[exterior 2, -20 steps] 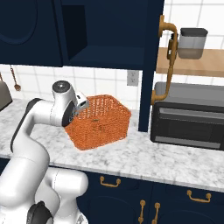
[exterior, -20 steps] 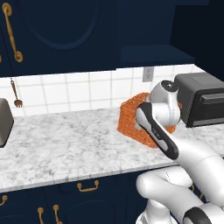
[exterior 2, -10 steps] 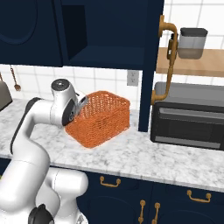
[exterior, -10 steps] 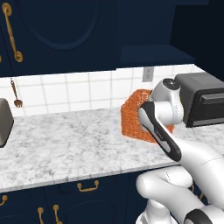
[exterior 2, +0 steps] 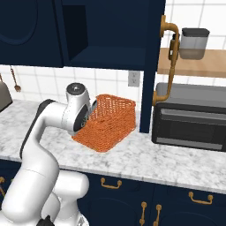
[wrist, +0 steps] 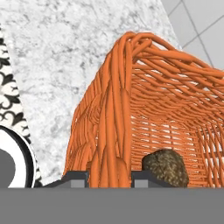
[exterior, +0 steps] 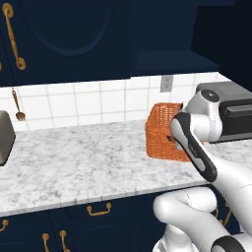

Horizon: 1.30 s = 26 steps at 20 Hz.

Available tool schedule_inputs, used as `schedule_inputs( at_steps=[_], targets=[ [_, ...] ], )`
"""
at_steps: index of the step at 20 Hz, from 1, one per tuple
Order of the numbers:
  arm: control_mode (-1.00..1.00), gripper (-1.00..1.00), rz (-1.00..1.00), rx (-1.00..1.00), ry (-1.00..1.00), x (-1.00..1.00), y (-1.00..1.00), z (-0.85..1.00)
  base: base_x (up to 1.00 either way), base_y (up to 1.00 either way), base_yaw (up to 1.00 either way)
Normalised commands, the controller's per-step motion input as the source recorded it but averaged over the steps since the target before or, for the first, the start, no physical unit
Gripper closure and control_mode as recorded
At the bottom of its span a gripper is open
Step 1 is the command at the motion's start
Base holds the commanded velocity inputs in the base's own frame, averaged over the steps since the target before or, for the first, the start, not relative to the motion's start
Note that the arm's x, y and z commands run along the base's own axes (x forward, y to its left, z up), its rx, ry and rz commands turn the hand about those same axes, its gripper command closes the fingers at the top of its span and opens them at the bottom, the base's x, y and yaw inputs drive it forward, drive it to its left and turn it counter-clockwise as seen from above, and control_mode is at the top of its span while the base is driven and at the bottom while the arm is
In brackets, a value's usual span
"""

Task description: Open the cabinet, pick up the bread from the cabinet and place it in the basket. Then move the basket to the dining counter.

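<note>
My gripper (exterior 2: 91, 111) is shut on the near wall of the orange woven basket (exterior 2: 108, 121), whose wall stands between the two fingertips (wrist: 74, 178) in the hand view. The basket (exterior: 163, 132) sits level on the marble worktop (exterior: 74, 162). Inside it lies the brown bread (wrist: 166, 167), near that wall. Above, the navy cabinet (exterior 2: 110, 35) stands open, its door (exterior 2: 73, 31) swung out to the right. The dining counter is out of view.
A dark grey oven (exterior 2: 190, 117) stands right of the basket, under a wooden shelf with a jar (exterior 2: 194, 44). A navy upright (exterior 2: 148, 88) runs between basket and oven. A toaster (exterior: 5, 135) sits far left. Brass-handled drawers (exterior: 98, 210) lie below.
The basket has shifted a little to the right with the hand. The grip on its wall has stayed the same.
</note>
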Motion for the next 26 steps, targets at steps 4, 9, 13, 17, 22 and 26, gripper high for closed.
schedule_inputs(
  at_steps=[4,9,13,17,22,26],
  targets=[
    [-1.00,1.00,0.03,0.00,0.00,0.00,-0.33,0.00,0.00,0.00,0.00],
    [-1.00,1.00,0.02,0.00,-0.04,0.00,-0.07,0.00,0.00,0.00,0.00],
    [-1.00,1.00,0.03,0.00,-0.01,0.00,0.00,0.13,0.00,0.00,0.00],
    [-1.00,1.00,0.01,0.00,0.00,0.00,0.00,0.21,0.00,0.00,0.00],
    [-1.00,1.00,0.02,0.00,-0.05,0.00,0.00,0.14,0.00,0.00,0.00],
    [1.00,1.00,0.01,0.00,-0.03,-0.02,0.00,0.02,-0.20,0.00,0.02]
  ],
)
